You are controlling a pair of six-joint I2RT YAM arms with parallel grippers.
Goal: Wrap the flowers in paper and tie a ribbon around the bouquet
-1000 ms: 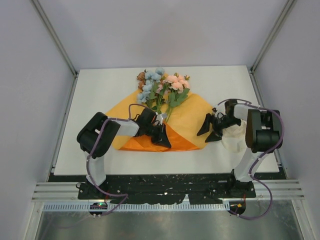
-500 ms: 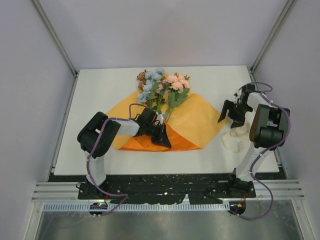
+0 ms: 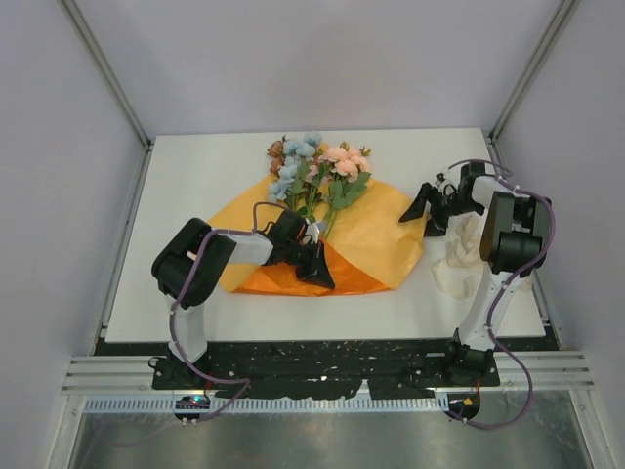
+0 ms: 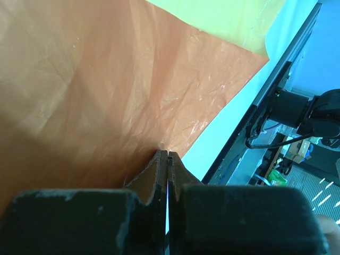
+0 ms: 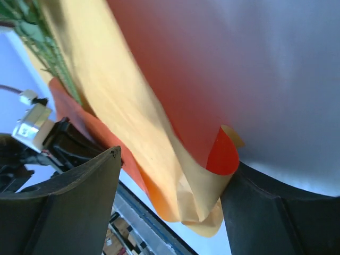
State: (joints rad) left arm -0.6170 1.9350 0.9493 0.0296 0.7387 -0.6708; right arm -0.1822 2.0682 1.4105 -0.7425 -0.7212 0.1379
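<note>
— How many of each thing are on the table (image 3: 186, 186)?

— One bunch of flowers (image 3: 317, 176), one sheet of paper (image 3: 376, 244), one ribbon (image 3: 467, 262), and two grippers.

— Where do they lie?

— The stems rest on the middle of the sheet, and the blooms reach past its far edge. The ribbon is a cream heap just right of the sheet, near the table's right edge.

— And the pincers?

— The left gripper (image 3: 320, 274) is closed. The left wrist view shows the orange film running right into the seam of its fingers, so it pinches the paper at the darker flap folded over by the stem ends. The right gripper (image 3: 423, 213) stands wide apart. The sheet's right corner curls up in the gap (it brushes one finger, by the look of it) but is not clamped.

— What about edges and room?

— The sheet's near edge lies well back from the table's near edge. Bare white top shows left of the sheet and in a strip behind the blooms.
</note>
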